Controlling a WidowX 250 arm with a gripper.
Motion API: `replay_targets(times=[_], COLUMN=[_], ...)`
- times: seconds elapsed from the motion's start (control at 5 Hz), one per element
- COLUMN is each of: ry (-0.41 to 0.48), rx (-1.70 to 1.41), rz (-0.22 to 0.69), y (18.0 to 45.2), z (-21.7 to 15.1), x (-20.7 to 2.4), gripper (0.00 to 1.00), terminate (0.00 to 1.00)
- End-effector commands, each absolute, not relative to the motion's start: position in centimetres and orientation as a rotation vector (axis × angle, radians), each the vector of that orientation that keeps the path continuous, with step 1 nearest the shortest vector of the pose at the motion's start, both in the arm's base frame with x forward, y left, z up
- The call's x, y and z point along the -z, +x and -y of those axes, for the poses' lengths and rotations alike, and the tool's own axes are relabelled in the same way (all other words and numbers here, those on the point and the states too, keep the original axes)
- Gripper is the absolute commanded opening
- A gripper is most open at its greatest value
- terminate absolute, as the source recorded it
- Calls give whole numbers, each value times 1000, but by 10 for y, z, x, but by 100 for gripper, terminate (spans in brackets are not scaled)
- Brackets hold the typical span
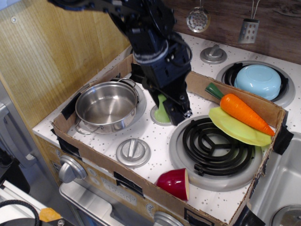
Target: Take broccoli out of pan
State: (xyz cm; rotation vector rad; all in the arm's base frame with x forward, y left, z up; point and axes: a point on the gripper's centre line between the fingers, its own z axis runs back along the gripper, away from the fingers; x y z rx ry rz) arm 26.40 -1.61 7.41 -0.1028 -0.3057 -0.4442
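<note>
The shiny steel pan (107, 106) stands at the left of the toy stove, inside the cardboard frame, and nothing lies in it. My black gripper (170, 112) hangs to the right of the pan, over the middle burner knob. It is shut on the light-green broccoli (162, 111), which shows between the fingers just above the knob. Most of the broccoli's head is hidden by the gripper body.
A carrot (241, 110) lies on a yellow-green leaf plate (235, 130) at the right. A light-blue bowl (258, 80) sits on the back right burner. A red piece (174, 182) lies by the front cardboard wall (117, 172). A black coil burner (214, 146) is right of the gripper.
</note>
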Motion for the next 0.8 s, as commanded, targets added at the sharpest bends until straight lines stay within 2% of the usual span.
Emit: replay_targets(times=[0.0, 0.6], ry=[-172, -194], rx=[441, 333], rz=[368, 457], y=[281, 274], z=[49, 80], x=[-67, -42], gripper=[0, 0], terminate=[0, 0])
